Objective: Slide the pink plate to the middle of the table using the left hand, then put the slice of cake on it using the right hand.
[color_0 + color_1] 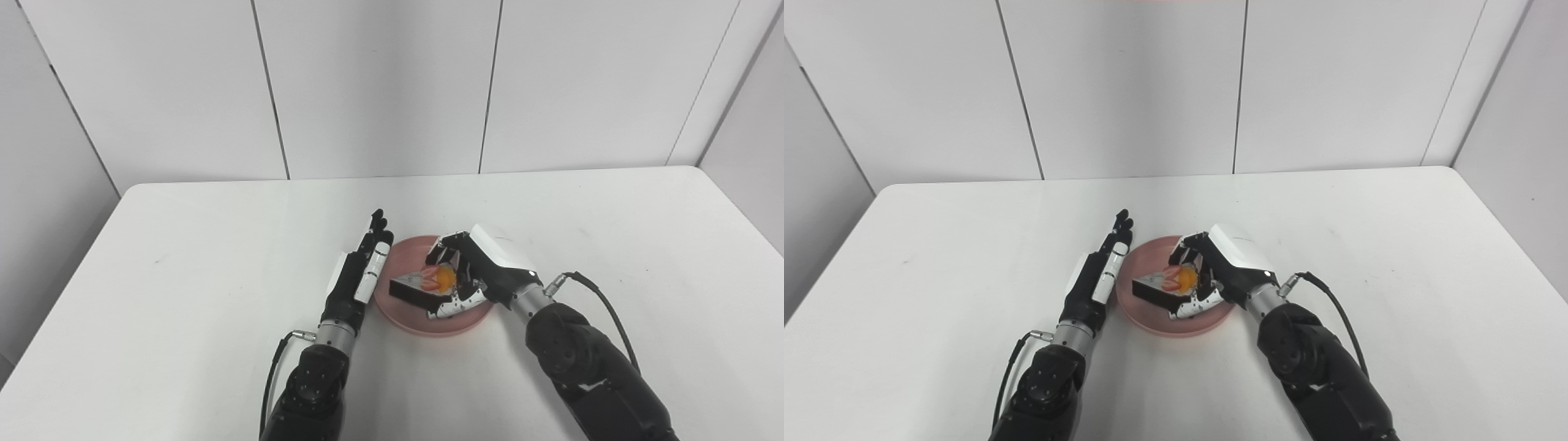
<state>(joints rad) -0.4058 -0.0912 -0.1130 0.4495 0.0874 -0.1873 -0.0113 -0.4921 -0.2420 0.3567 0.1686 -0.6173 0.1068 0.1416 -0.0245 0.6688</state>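
On pink plate (456, 324): cake slice (422, 289) | right hand (484, 263) fingers clamped on it | left hand (362, 269) fingers straight, together, holding nothing | no readable writing

On a white desk (184, 257), the right robot hand (484, 269) grips a cake slice (422, 286) over a pink plate (429, 327), while the left robot hand (362, 269) rests flat beside the plate's rim.

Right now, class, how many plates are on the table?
1. The pink plate lies near the table's middle, between the left hand and right hand, with the cake slice over it. None looks hidden.
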